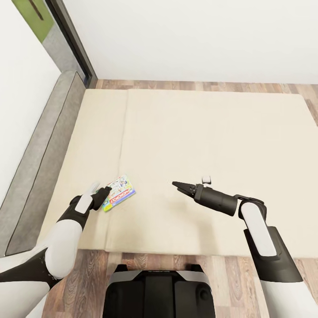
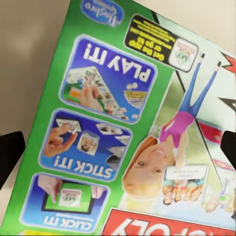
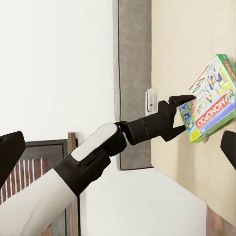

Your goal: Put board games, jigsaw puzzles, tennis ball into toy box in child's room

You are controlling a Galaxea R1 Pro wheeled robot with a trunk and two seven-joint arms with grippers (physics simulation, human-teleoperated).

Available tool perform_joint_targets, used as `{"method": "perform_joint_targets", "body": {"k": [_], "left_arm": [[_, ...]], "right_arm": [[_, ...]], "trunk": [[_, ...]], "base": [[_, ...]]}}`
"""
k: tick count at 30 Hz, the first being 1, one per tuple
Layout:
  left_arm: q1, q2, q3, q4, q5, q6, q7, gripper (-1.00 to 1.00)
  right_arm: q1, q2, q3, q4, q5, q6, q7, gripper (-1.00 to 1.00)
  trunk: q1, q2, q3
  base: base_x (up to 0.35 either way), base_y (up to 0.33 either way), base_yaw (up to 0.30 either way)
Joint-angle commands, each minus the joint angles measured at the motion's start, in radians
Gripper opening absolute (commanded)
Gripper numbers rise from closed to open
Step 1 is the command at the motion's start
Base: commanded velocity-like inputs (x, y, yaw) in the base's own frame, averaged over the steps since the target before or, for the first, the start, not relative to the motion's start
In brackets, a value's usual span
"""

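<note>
On the bed, near edge: left gripper (image 1: pixel 105 191) at the short edge of the flat green-edged printed cardboard Monopoly game box (image 1: pixel 119 193).
Left gripper state: jaws spread, one dark finger above the box edge and one below in the right wrist view (image 3: pixel 183 114); whether the pads already press the cardboard, cannot tell.
Left wrist view: the box face (image 2: pixel 128 128) shows between the two dark fingertips at the picture's sides, how deep in the jaws, cannot tell.
Box position: lying on the broad beige mattress (image 1: pixel 212 145), near its front edge, one end looks slightly lifted.
Right gripper (image 1: pixel 178 185): fingers spread wide apart, nothing in them, hovering over bare mattress well apart from the box.
Handling, judged: light, stiff, thin; glossy print probably slick; corners may dent under a hard pinch.
Where to hold, judged: across the thickness at the short edge, deep bite, so the box does not swing.
Risk, judged: a shallow grip lets it pivot or slide out.
Surroundings: grey padded headboard (image 1: pixel 39 154), wood plank floor (image 1: pixel 145 261).
</note>
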Motion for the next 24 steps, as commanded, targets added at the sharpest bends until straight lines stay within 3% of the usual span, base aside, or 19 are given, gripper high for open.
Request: {"method": "perform_joint_targets", "body": {"k": [1, 10, 18, 24], "left_arm": [[0.0, -0.001, 0.003, -0.003, 0.011, 0.006, 0.007, 1.0], [0.0, -0.001, 0.003, -0.004, 0.011, 0.007, 0.006, 1.0], [0.0, -0.001, 0.003, -0.004, 0.011, 0.008, 0.006, 1.0], [0.0, -0.002, 0.003, -0.004, 0.011, 0.007, 0.006, 1.0]], "right_arm": [[-0.001, 0.0, 0.0, 0.0, 0.01, 0.001, 0.01, 1.0], [-0.001, -0.001, 0.0, 0.0, 0.01, 0.001, 0.009, 1.0], [-0.001, -0.001, 0.0, 0.0, 0.011, 0.001, 0.009, 1.0], [0.001, -0.002, 0.0, 0.0, 0.011, 0.001, 0.009, 1.0]], "trunk": [[0.0, -0.001, -0.001], [0.0, -0.001, -0.001], [0.0, -0.001, -0.001], [0.0, -0.001, -0.001]], "base": [[-0.023, -0.05, 0.0], [-0.008, -0.034, 0.0], [-0.001, -0.201, 0.0], [0.0, -0.052, 0.0]]}}
